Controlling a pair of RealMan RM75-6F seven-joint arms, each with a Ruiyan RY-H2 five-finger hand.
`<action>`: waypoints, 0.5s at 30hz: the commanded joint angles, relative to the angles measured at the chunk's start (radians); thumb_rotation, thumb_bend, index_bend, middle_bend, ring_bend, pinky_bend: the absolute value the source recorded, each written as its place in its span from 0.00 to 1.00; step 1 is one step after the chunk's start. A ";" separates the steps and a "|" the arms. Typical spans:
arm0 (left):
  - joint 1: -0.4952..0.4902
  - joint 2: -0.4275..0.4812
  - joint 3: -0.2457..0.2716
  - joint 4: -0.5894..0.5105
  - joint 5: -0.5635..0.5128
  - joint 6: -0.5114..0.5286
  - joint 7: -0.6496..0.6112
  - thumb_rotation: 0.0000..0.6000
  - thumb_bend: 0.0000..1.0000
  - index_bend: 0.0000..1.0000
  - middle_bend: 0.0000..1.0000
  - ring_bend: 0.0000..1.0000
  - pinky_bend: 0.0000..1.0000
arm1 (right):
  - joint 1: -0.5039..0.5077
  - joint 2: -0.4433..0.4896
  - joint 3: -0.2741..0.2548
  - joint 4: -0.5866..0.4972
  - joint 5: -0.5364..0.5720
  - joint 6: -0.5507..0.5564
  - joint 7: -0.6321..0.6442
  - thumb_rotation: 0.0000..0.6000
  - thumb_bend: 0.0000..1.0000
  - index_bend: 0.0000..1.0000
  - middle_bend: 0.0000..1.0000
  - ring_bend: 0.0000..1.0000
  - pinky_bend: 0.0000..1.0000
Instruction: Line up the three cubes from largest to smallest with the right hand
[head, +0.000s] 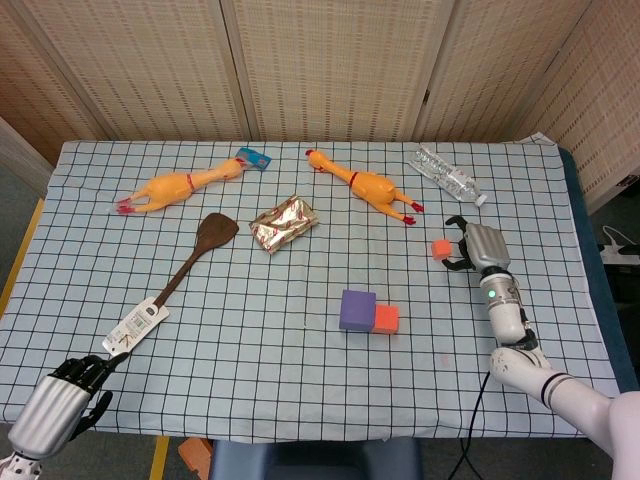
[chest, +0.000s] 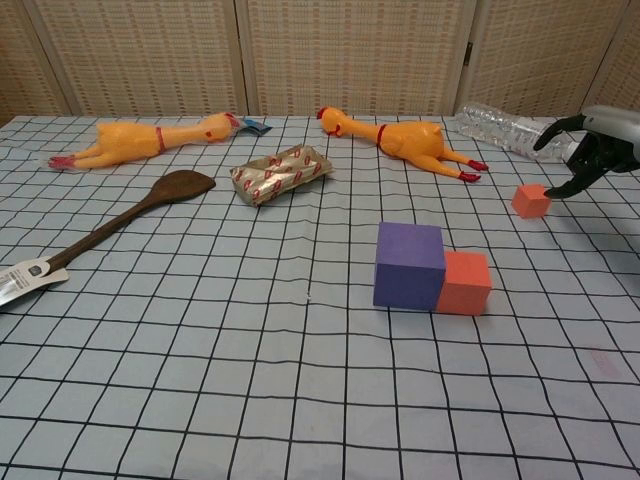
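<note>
The right hand (head: 470, 246) hovers empty, fingers spread, just beside the small cube (head: 440, 249), well apart from the purple cube (head: 357, 309) and orange cube (head: 386, 318). A clumsy close may knock it away.

Two rubber chickens (head: 172, 187) (head: 364, 183), wooden spatula (head: 190, 258), foil packet (head: 283, 223), plastic bottle (head: 447, 176)

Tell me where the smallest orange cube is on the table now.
In the head view the smallest orange foam cube sits right of centre, apart from the purple cube, just beside the fingers of the open right hand.
</note>
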 joint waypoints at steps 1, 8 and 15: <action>0.000 0.000 0.000 -0.001 -0.001 -0.001 0.001 1.00 0.45 0.19 0.40 0.32 0.43 | 0.015 -0.019 0.007 0.042 0.028 -0.032 -0.017 1.00 0.08 0.31 0.91 0.96 0.98; -0.001 -0.001 0.000 -0.002 -0.001 -0.004 0.005 1.00 0.45 0.19 0.40 0.32 0.43 | 0.036 -0.063 0.010 0.144 0.063 -0.093 -0.032 1.00 0.08 0.33 0.91 0.96 0.98; -0.001 0.000 0.000 -0.003 -0.003 -0.006 0.006 1.00 0.45 0.19 0.40 0.32 0.43 | 0.055 -0.107 0.022 0.228 0.059 -0.155 0.006 1.00 0.08 0.33 0.91 0.96 0.98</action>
